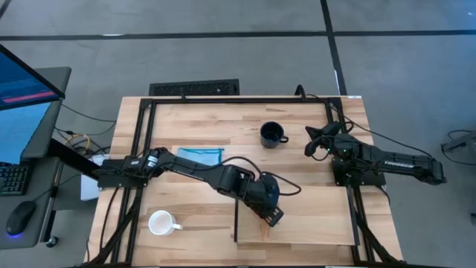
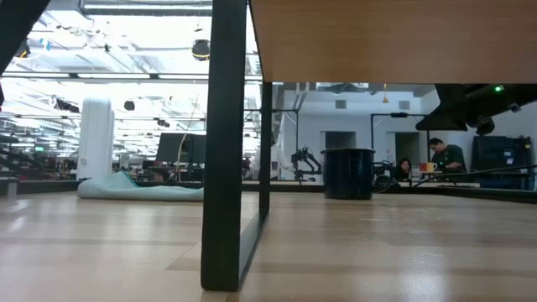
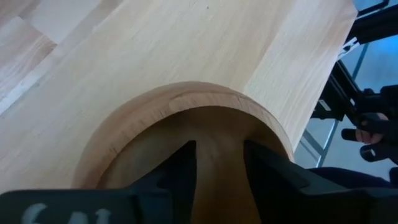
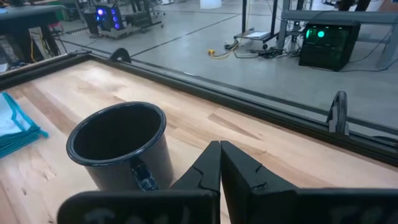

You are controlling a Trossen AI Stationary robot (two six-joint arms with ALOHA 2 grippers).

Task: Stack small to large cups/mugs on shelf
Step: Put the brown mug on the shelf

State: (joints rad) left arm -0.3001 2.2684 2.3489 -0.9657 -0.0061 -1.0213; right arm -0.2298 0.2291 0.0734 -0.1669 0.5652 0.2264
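The left gripper (image 1: 269, 214) sits right over the tan wooden cup (image 3: 186, 134) on the pale flat wood shelf (image 1: 312, 231), fingers apart over its open mouth, while the shut right gripper (image 1: 312, 145) waits nearer the glossy black mug (image 1: 272, 135).

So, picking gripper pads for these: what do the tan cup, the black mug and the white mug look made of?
Tan cup: looks like wood, matte, with visible grain and a turned rim. Black mug: glossy, reflections on its wall; probably glazed ceramic, though enamelled metal can't be ruled out. White mug: smooth plain white, likely ceramic; too small to tell more.
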